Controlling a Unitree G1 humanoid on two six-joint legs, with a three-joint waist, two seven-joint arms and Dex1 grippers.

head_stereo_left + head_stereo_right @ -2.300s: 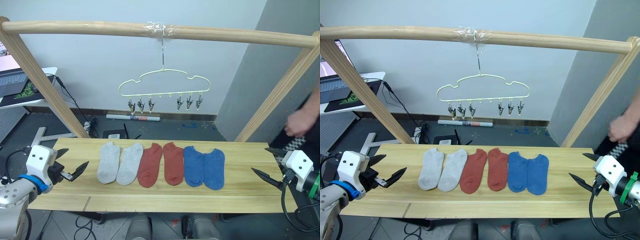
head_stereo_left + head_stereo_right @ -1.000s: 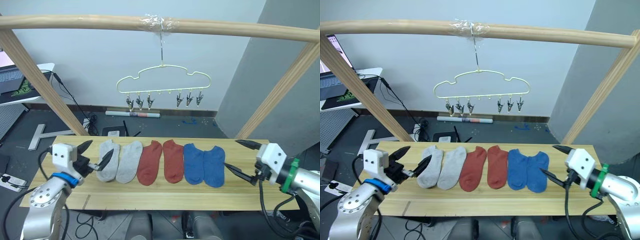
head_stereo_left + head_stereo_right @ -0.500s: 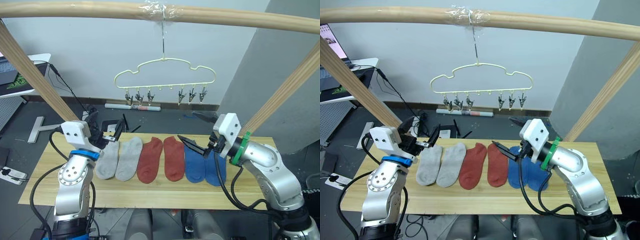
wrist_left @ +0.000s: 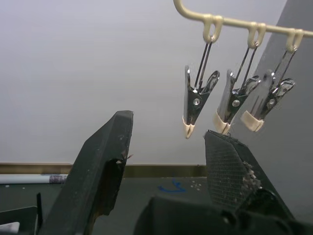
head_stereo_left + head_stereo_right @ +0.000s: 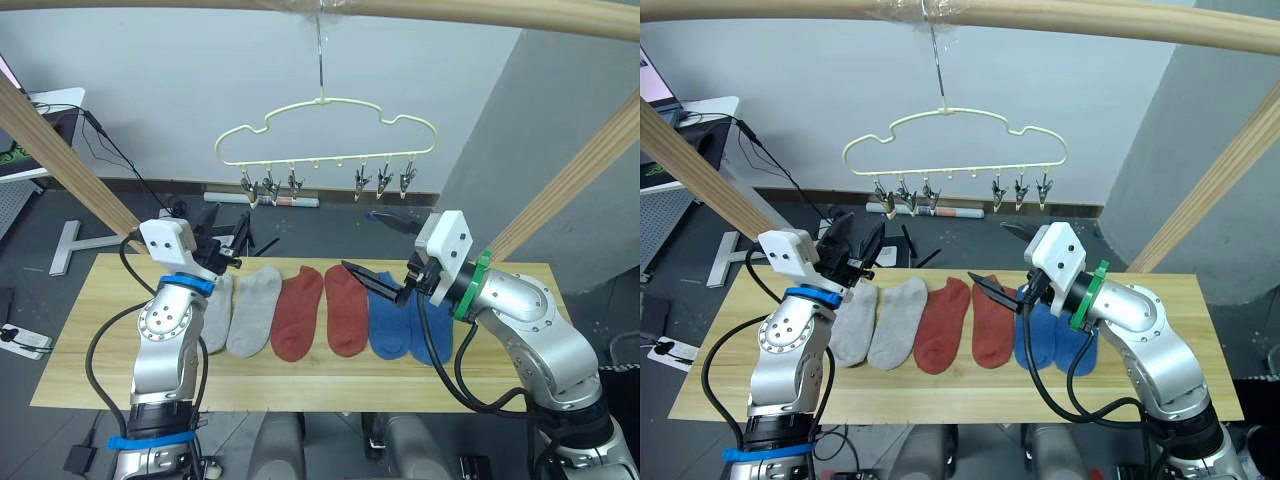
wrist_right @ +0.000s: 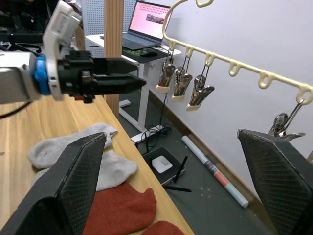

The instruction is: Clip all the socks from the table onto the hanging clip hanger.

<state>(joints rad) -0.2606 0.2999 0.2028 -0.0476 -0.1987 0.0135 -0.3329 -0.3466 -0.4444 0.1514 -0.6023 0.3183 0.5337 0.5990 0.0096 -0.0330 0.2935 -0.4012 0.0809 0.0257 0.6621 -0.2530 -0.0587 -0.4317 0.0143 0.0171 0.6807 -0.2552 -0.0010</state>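
I see my left gripper [image 5: 226, 232] raised above the far left part of the table [image 5: 80, 330], its two black fingers spread apart and holding nothing, pointing up toward the clips. Below and just right of it, six socks lie flat in a row across the middle of the table, cuffs toward the far edge: two light grey socks [image 5: 236, 312] at the left, the leftmost partly behind my left arm, then two rust red socks [image 5: 318, 310] side by side, then two blue socks [image 5: 402, 320], partly covered by my right arm. Above the row, the clip hanger [image 5: 324, 135] hangs by its hook from a wooden pole [image 5: 1040, 17], with three metal clips [image 5: 268, 186] bunched at its left and three at its right, all empty. My right gripper [image 5: 378, 248] hovers over the red and blue socks, fingers spread wide, gripping nothing.
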